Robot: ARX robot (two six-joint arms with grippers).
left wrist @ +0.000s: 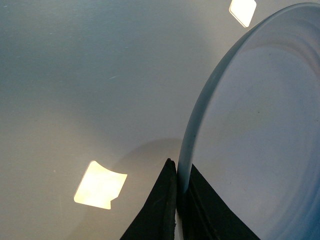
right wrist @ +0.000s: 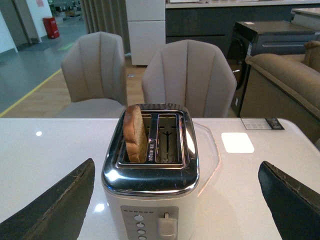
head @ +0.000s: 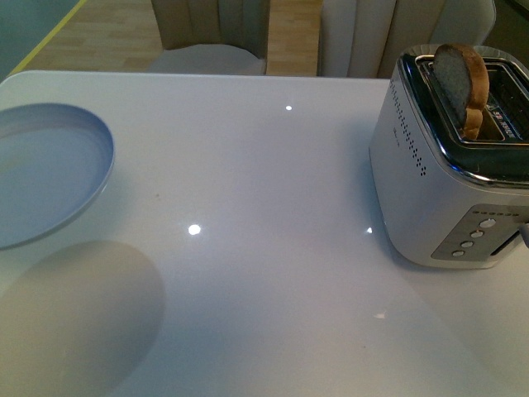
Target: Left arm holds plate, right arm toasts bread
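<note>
In the front view I am seeing the plate [head: 45,174] at the far left, cut off by the frame edge. It is riding above the white desk [head: 273,215] and casting a round shadow [head: 83,318]. No arm is showing there. Only the left wrist view is showing the grip: the black left fingers [left wrist: 160,210] are pinching the plate's rim, one on each face.

The bread [head: 461,78] is standing upright in the toaster [head: 430,190] at the desk's right side, its rounded top sticking out. The right wrist view is adding that it is sitting in one of two slots, the one nearer the plate. In that view the right fingers [right wrist: 60,205] are spread wide and holding nothing, one showing on each side of the toaster and clear of it.

A broad stretch of desk is lying between plate and toaster. Two chairs [right wrist: 187,75] are standing just beyond the far edge.
</note>
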